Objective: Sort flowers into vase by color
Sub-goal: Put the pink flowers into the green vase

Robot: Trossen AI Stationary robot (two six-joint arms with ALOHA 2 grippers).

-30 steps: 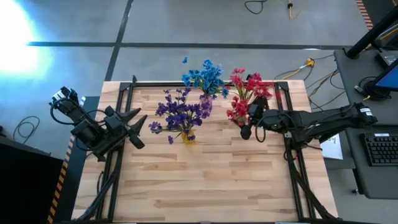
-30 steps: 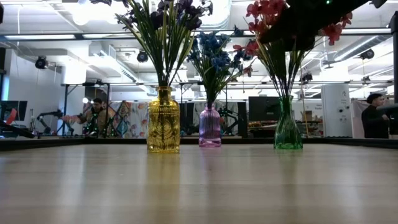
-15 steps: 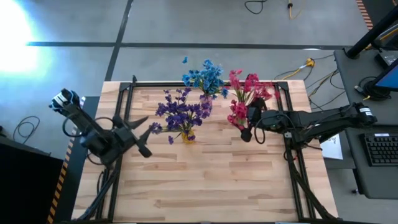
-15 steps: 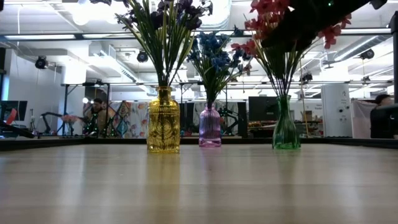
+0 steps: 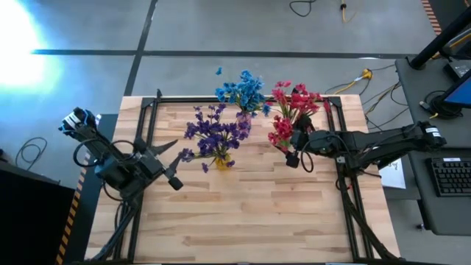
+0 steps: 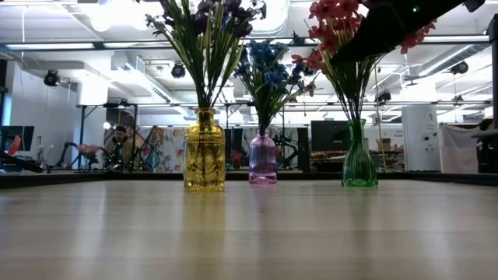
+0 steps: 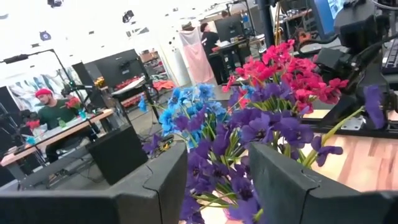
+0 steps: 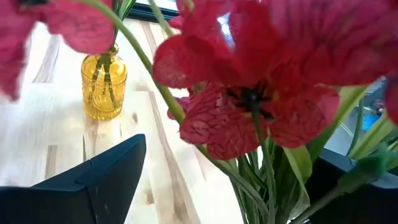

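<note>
Plastic and wire by the look of them, the flowers stand sorted in three bunches along the far edge of the tabletop (image 5: 243, 221): the purple flowers (image 5: 213, 134) in the yellow vase (image 6: 205, 152) nearest the left side, the blue flowers (image 5: 241, 91) in the purple vase (image 6: 262, 157) at the middle and closest to the far edge, the red flowers (image 5: 291, 110) in the green vase (image 6: 359, 154) toward the right. I would judge each sprig very light, its thin stem springy and easily bent, its blooms soft and apt to snag on their neighbours, so the place to pinch is the bare stem below the blooms, gently; the vases look like glass and could tip if a stem drags sideways. The right gripper (image 5: 297, 154) reaches in level from the right edge and sits at the near side of the red bunch, tips pointing toward the left side, jaws spread wide and holding nothing, blooms crowding its own camera. The left gripper (image 5: 173, 171) hangs over the left part of the tabletop, its arm slanting in from the left edge, aimed at the purple bunch and just short of it; its fingers (image 7: 155, 186) stand partly apart with nothing between them.
</note>
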